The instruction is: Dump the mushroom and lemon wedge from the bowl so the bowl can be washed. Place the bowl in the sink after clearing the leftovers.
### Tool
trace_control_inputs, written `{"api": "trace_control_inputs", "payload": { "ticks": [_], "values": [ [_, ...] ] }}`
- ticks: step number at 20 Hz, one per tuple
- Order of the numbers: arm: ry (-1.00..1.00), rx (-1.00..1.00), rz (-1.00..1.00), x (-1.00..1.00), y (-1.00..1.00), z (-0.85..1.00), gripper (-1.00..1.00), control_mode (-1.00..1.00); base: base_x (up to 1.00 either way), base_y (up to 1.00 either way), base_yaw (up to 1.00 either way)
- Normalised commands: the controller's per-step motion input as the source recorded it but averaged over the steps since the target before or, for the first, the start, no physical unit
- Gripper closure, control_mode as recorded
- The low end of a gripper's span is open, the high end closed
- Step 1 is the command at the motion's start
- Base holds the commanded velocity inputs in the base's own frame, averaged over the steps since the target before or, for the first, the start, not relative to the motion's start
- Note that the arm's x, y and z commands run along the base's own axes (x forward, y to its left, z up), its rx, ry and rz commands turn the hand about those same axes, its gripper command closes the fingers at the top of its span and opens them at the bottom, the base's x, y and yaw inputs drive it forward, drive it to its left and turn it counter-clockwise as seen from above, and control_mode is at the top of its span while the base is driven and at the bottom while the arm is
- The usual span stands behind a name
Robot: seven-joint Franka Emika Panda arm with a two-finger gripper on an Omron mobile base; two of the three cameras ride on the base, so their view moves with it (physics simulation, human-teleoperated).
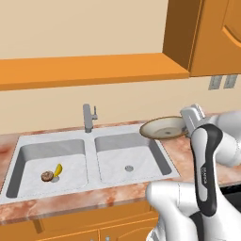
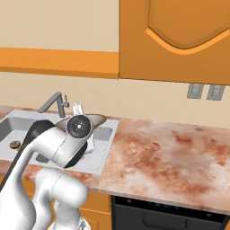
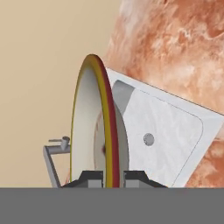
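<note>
Hand view shows the gripper clamped on the rim of the bowl, one fingertip on each side of the yellow and dark red edge, so the bowl runs straight out ahead of the hand. Beyond the bowl, on its outer side, lies a basin of the sink with its round drain; on the bowl's inner side stands the faucet.

In the left base view the bowl is held at the gripper, over the sink's right-hand edge. The mushroom and the lemon wedge lie touching in the basin farther from the hand, so the dumping appears done.

The step in hand looks like placing the bowl. The next move likely calls for carrying it over the nearer basin, lowering it clear of the faucet, and letting go only once it rests on the basin floor.
</note>
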Motion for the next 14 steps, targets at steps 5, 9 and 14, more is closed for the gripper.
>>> {"api": "trace_control_inputs", "payload": {
  "ticks": [5, 9, 14],
  "values": [
    [0.23, -0.01, 0.17, 0.42, 0.0, -0.13, 1.0, -1.0, 0.0, 0.0, 0.0],
    [0.35, -0.01, 0.33, 0.45, 0.0, -0.19, 1.0, -1.0, 0.0, 0.0, 0.0],
    [0.19, 0.0, 0.3, 0.15, 0.03, -0.24, 1.0, -1.0, 0.0, 0.0, 0.0]
  ]
}}
